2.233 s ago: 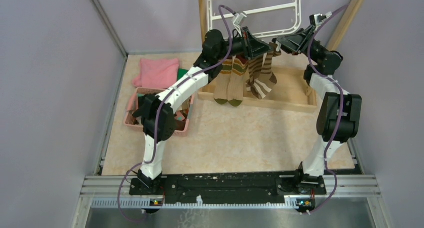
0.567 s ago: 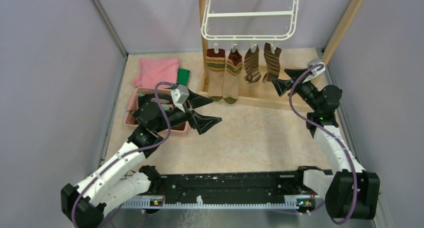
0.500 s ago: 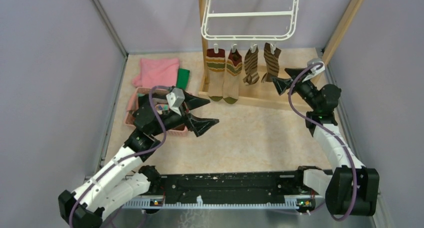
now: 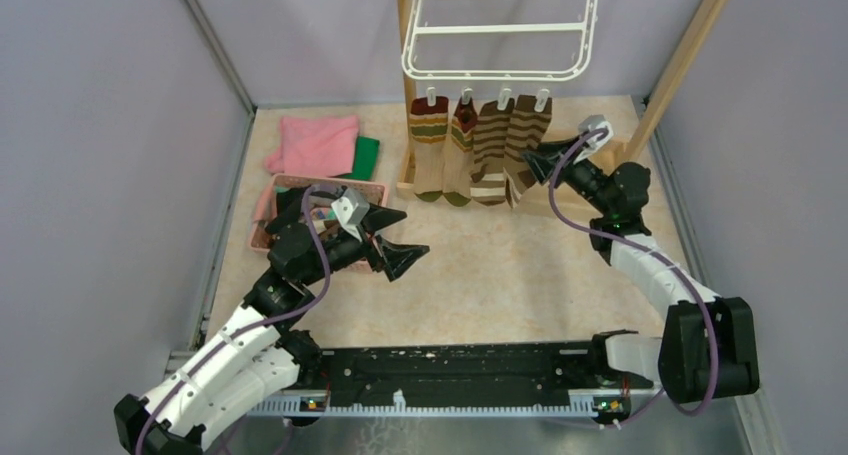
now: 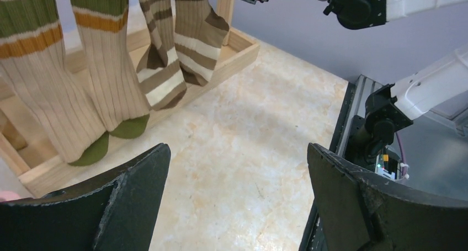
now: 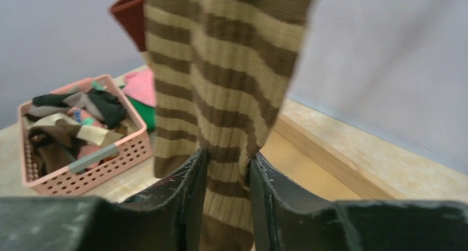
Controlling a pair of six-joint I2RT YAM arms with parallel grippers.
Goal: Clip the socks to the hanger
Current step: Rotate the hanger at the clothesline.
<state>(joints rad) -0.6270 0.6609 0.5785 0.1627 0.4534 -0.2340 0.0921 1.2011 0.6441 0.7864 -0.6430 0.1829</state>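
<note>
The white hanger (image 4: 500, 75) hangs at the back, with several socks clipped along its front edge. Two are red/green/tan banded (image 4: 430, 150) (image 5: 38, 85). Two are brown-and-cream striped (image 4: 490, 155) (image 5: 160, 69). My right gripper (image 4: 533, 163) (image 6: 227, 157) is shut on the rightmost striped sock (image 4: 524, 140) (image 6: 221, 80), and its fingers pinch the lower part from both sides. My left gripper (image 4: 405, 233) (image 5: 237, 151) hovers wide open over the floor beside the basket, holding nothing.
A pink basket (image 4: 300, 182) (image 6: 88, 157) of loose socks sits left of the left gripper. A pink cloth (image 4: 315, 143) and a green cloth (image 4: 367, 157) lie behind it. The wooden frame's base (image 4: 570, 207) and posts (image 4: 690, 55) stand under and beside the hanger.
My right gripper moved left to the rightmost striped sock and closed on it; the two striped socks now hang flatter. The left arm drew back a long way towards its base, and its gripper opened.
</note>
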